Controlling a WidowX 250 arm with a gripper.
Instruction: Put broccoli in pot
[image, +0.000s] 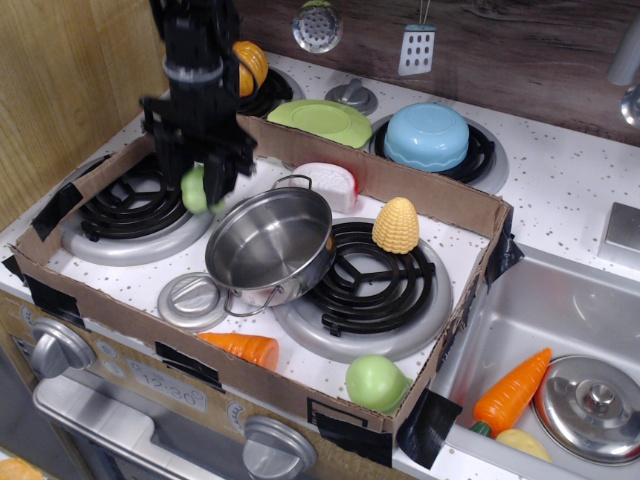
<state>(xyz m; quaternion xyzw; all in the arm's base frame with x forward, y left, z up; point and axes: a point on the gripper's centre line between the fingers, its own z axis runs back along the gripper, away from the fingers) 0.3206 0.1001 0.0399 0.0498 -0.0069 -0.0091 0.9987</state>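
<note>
Toy stove (560, 190) fills the view, a cardboard tray (250, 385) fencing in its props. Mid-tray, the pot (270, 245) sits tilted, mouth open for loading. Just behind, the gripper (200, 180) pinches the broccoli (194, 190), clear of the burner (135, 205).

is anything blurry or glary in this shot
In the only view, observation.image, the gripper and arm are smeared by motion blur, as is the broccoli between its fingers; the pot is sharp, with bright glare on its steel rim; the sink lid also shines.
</note>
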